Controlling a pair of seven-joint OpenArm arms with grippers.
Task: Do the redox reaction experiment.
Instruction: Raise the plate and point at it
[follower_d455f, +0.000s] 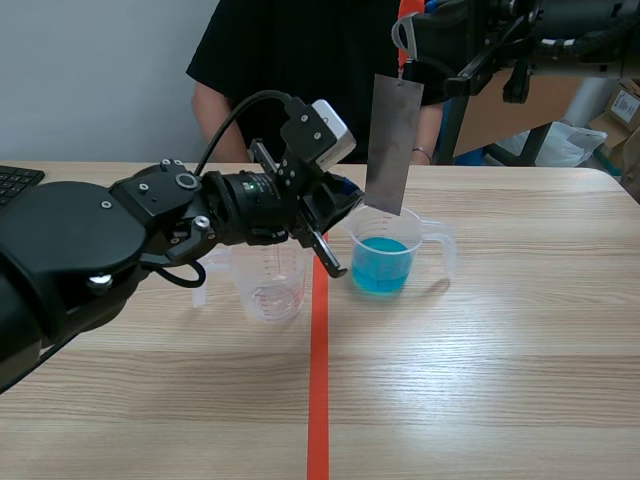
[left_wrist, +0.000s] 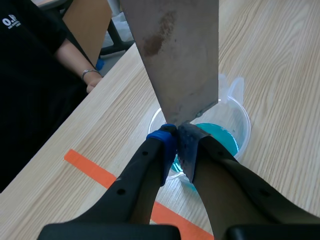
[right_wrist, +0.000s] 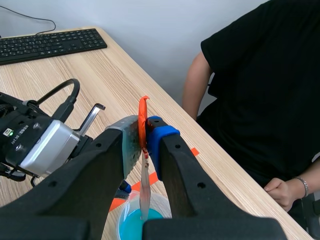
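Grey metal sheet (follower_d455f: 388, 140): hangs above blue-liquid beaker (follower_d455f: 418, 236), hung from an orange strip held by my right fingers (right_wrist: 161, 138). My left fingers (left_wrist: 162, 144), closed together, meet at its lower corner. Risk: a nudge swings the sheet and tips the beaker.

Pretty sure this is a robotics lab tucked into an office room: wood counter (follower_d455f: 480, 380) marked with orange tape (follower_d455f: 318, 400), keyboard (right_wrist: 50, 44) at one end, cardboard boxes (follower_d455f: 625, 105) behind, measuring cup of blue liquid (follower_d455f: 383, 262) out.

metal plate (left_wrist: 175, 60) hangs above blue-filled beaker (left_wrist: 244, 120).
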